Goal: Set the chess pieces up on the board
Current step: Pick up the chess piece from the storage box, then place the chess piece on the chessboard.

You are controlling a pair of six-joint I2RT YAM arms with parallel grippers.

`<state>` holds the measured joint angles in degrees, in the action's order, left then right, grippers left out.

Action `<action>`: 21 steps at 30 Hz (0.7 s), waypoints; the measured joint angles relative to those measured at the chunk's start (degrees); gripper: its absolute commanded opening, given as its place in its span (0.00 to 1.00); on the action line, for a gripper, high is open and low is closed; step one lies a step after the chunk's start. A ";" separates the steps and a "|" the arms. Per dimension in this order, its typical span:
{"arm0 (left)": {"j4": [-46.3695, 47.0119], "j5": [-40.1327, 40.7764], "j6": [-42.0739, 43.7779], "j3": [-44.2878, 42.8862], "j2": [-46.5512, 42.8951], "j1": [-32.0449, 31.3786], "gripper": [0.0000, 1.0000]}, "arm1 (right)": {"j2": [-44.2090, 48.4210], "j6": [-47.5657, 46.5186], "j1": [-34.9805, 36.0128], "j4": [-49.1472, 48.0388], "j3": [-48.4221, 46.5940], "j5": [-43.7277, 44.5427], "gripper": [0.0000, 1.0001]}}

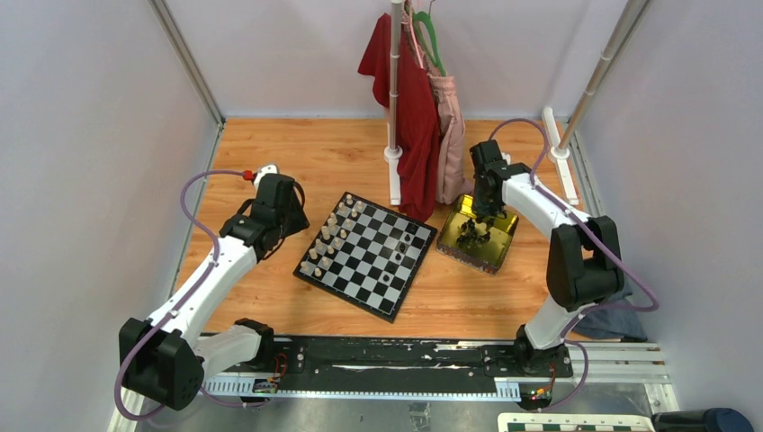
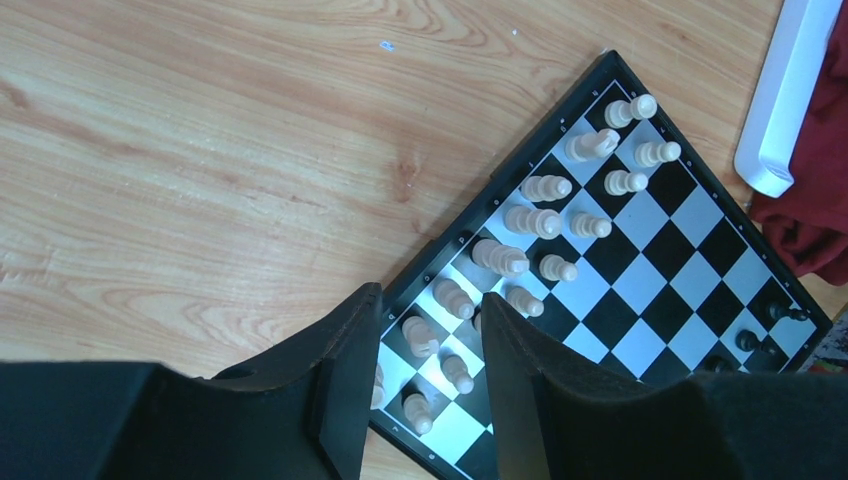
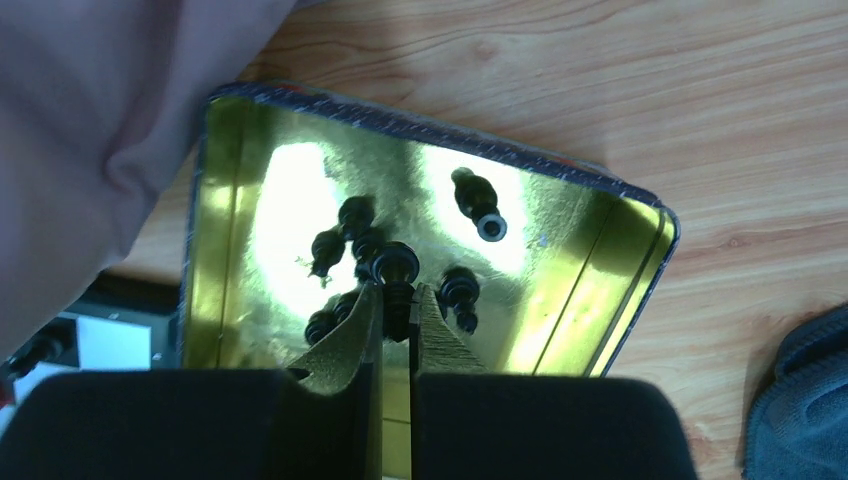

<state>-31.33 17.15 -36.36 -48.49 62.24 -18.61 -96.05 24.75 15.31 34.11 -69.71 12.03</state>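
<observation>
One board (image 1: 373, 261), one gold tray (image 3: 222, 240). About sixteen cream pieces (image 2: 532, 220); a few black pieces (image 2: 745, 340) on board, roughly eight in tray.

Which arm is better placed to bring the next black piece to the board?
Right. The right gripper is shut on a black piece in the gold tin. The left gripper hangs part open above the bare table beside the board.

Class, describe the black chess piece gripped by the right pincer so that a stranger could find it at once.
Find the chequered board, then the shiny gold tin tray beside it. Inside lie clustered black pieces; the wanted chess piece is the one pinched in the right pincer, round head showing, while its neighbours lie loose.
</observation>
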 measured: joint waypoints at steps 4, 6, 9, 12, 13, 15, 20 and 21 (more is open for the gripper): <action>-0.24 0.04 0.44 0.37 -0.26 0.00 0.47 | 2.47 -0.20 2.75 0.74 0.00 0.68 0.00; -0.48 0.13 0.76 0.37 -0.52 0.00 0.48 | 3.80 -0.20 4.24 1.29 0.00 1.22 0.00; -0.98 0.28 1.18 0.42 -1.27 0.00 0.52 | 6.27 -0.17 6.16 2.14 0.17 1.84 0.00; -1.49 0.44 1.57 0.61 -2.23 0.00 0.59 | 8.94 -0.11 7.54 3.06 0.74 2.60 0.00; -1.68 0.44 1.70 0.74 -2.62 0.00 0.62 | 9.88 -0.09 8.09 3.54 1.01 2.93 0.00; -1.88 0.44 1.99 1.07 -3.26 0.00 0.65 | 11.52 -0.04 9.53 4.48 1.29 3.72 0.00; -2.23 0.37 2.58 1.77 -4.22 0.00 0.76 | 14.03 0.66 14.71 6.84 1.60 5.62 0.00; -2.21 0.35 2.71 1.92 -4.37 0.00 0.78 | 14.36 0.83 15.58 7.21 1.73 5.81 0.00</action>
<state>-33.54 17.50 -33.65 -46.57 57.87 -18.61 -81.69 25.58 30.89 41.32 -67.99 17.85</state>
